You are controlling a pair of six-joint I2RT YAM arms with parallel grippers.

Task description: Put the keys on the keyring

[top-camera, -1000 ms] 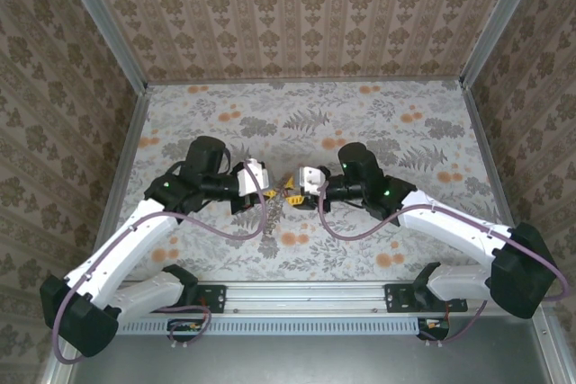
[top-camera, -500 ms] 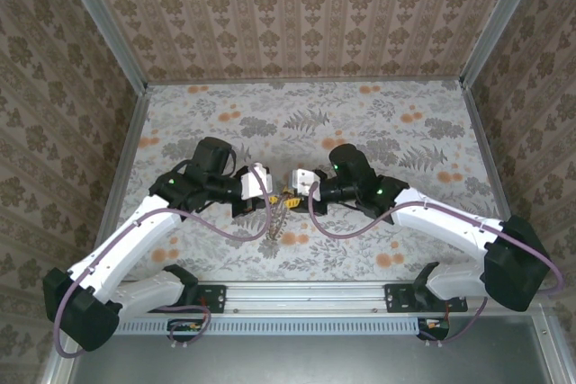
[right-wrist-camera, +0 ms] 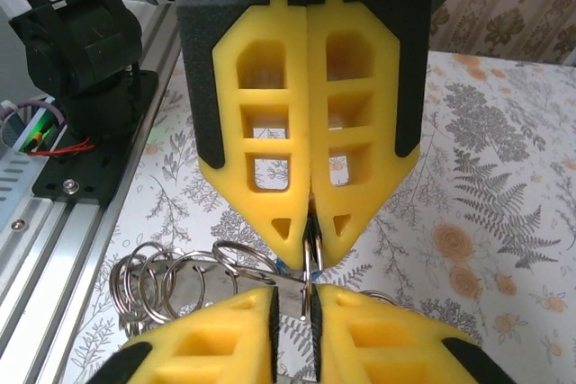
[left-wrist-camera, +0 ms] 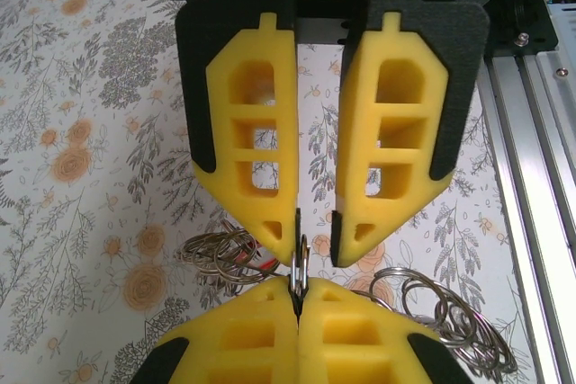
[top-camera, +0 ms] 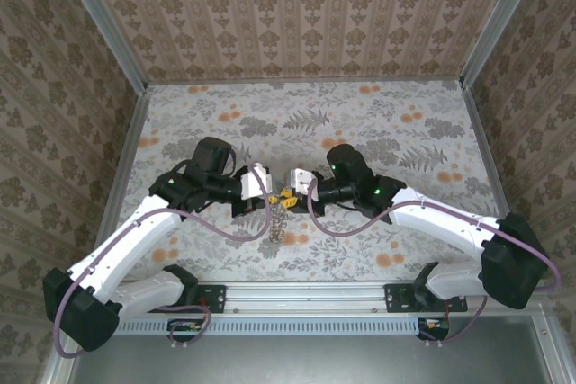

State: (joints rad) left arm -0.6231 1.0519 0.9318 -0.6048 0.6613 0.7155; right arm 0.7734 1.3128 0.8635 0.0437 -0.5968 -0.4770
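My left gripper [left-wrist-camera: 299,292] is shut on the keyring [left-wrist-camera: 301,269], a thin metal ring seen edge-on that stands up out of its yellow fingertips. My right gripper [left-wrist-camera: 315,254] faces it tip to tip, its jaws a narrow gap apart around the same ring. One pad touches the ring and the other stands off. In the right wrist view the keyring [right-wrist-camera: 307,254] runs from my left gripper [right-wrist-camera: 310,245] down into the gap of my right gripper [right-wrist-camera: 293,292]. A red key head [left-wrist-camera: 268,263] shows among loose rings. From above, both grippers [top-camera: 282,193] meet mid-table.
A chain of linked silver split rings [top-camera: 275,222] hangs below the meeting fingertips. Bundles of these rings [left-wrist-camera: 450,312] hang over the flowered tablecloth [top-camera: 360,123] on both sides of the jaws. The aluminium rail [top-camera: 306,294] runs along the near edge. Patterned walls close in three sides.
My right gripper has slid left toward the left one and its jaws have narrowed around the ring. My left gripper has shifted slightly right and stays shut.
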